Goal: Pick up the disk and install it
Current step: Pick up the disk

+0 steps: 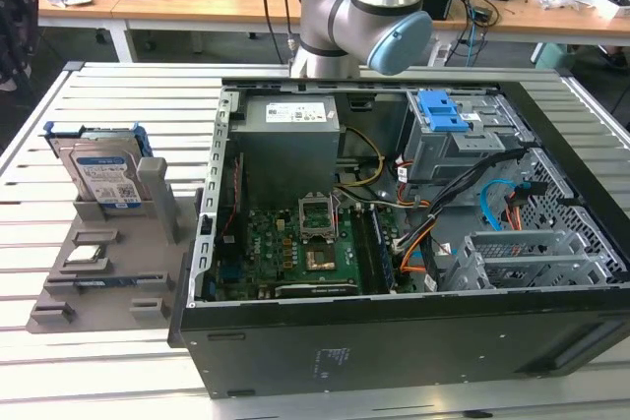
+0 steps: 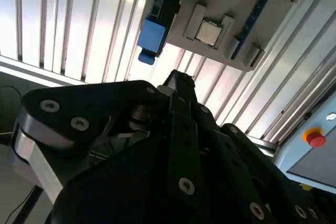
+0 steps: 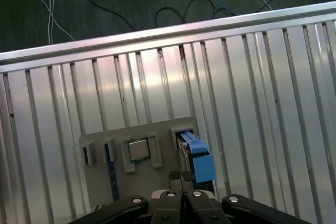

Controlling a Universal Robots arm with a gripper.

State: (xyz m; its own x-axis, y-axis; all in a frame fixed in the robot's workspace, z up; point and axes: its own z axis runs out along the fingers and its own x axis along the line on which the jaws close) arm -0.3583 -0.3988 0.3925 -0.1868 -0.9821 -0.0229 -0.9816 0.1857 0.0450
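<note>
The disk (image 1: 102, 177) and the power supply sticker (image 1: 295, 112) carry print too small to read.

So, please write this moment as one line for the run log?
gripper: shut, empty, above grey holder | disk: upright in holder, not grasped | computer case: open, disk not installed

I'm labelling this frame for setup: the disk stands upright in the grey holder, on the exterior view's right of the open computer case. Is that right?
Not quite: the side is wrong. In the exterior view the disk stands upright in the grey holder, on the exterior view's left of the open computer case. The rest of the statement holds.
</note>
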